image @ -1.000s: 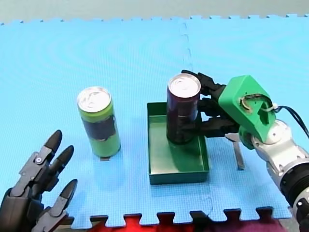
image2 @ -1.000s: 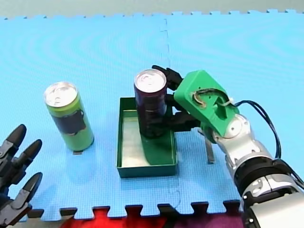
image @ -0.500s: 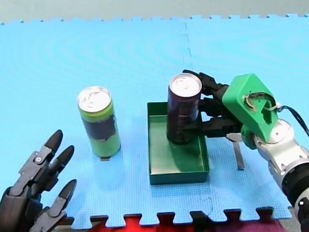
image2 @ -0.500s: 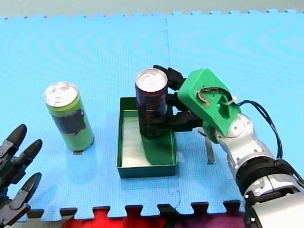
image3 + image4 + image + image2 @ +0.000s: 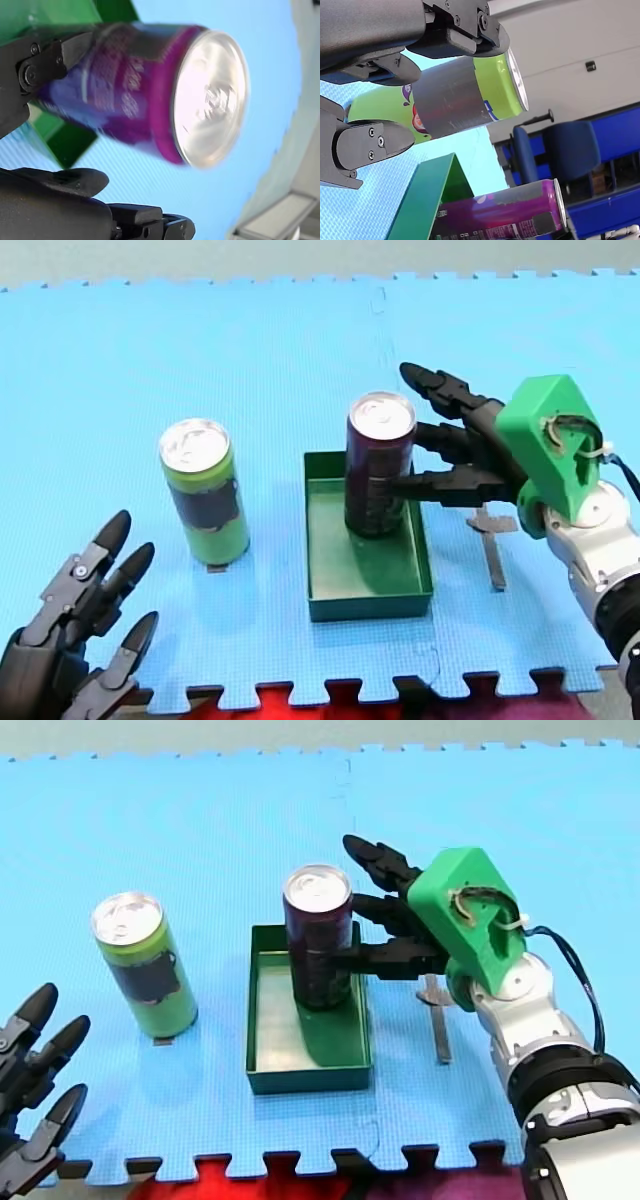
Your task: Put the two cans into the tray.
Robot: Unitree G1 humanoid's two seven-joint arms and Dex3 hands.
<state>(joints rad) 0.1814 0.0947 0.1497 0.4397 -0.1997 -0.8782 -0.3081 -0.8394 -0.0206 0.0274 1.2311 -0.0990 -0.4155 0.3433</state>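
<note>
The task looks about half done. The dark purple aluminium drink can (image 5: 378, 475) stands upright inside the shallow green rectangular tray (image 5: 370, 606), at the tray's far end and toward its right wall, with its silver top facing up. The robot's right hand (image 5: 480, 450) is just to the right of this can, above the tray's right edge. Its black fingers (image 5: 445, 390) are stretched out straight rather than wrapped round the can, so it grips nothing. The tip of the lowest finger (image 5: 440, 485) reaches the can's side, and in the first wrist view a dark fingertip sits across the can's wall. I cannot tell from either view whether it really touches or is only just beside it. The can seems to stand on its own on the tray floor, so I judge this first placement finished apart from the hand drawing clear. The second can, a lime-green aluminium can with a dark band round its middle (image 5: 205, 495), stands upright on the blue foam mat (image 5: 200, 360), left of the tray and apart from it. The robot's left hand (image 5: 85, 630) is at the near left corner of the mat, well short of the green can, uncurled and empty. What is left, as I judge it, is to grasp the green can and set it in the free near part of the tray.
</note>
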